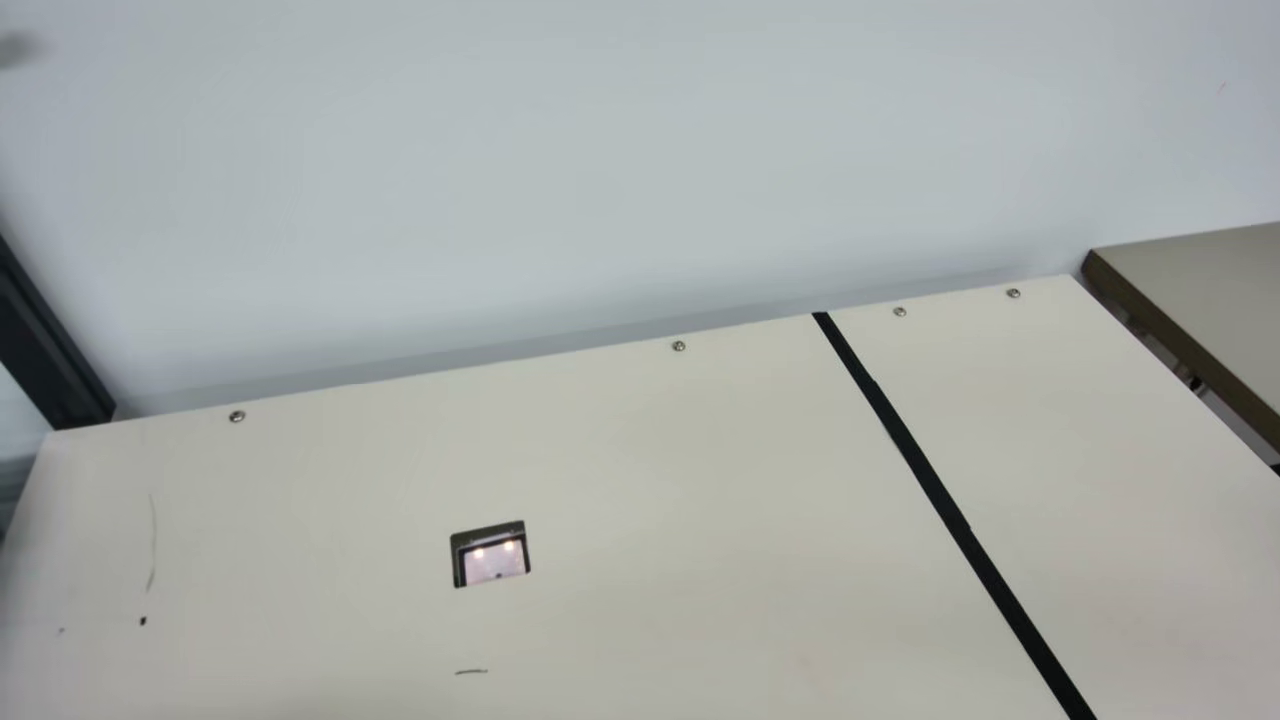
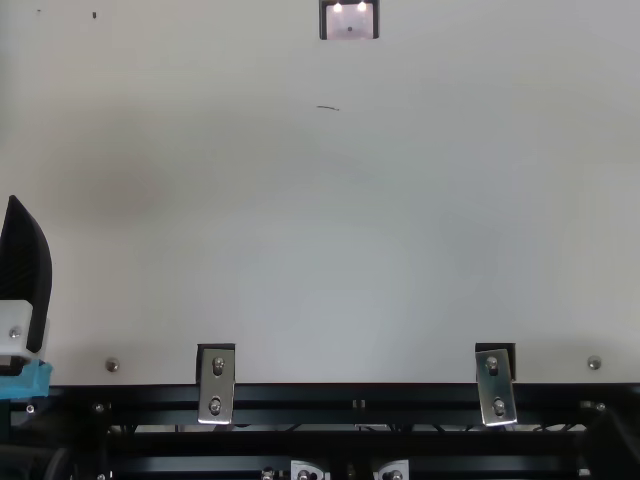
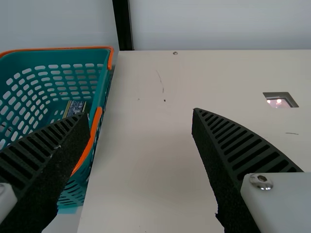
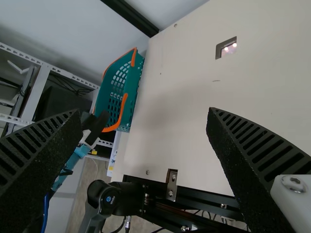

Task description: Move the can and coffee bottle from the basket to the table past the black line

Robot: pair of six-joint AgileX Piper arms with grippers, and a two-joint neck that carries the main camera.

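Apparently 0/2 done: left pincer [image 3: 140, 114] apart, empty, near teal perforated plastic basket [image 3: 101, 80] with small blue printed item [image 3: 75, 108] inside, likely a target; right pincer [image 4: 144, 111] apart, empty; both moves past straight black line [image 1: 951, 515], well apart from left pincer, pending.

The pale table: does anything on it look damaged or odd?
Slightly. In the main view, the table has a faint thin streak and a dark speck toward the left, plus a short dark stroke below the square cutout. They interrupt the plain surface, perhaps as scuffs.
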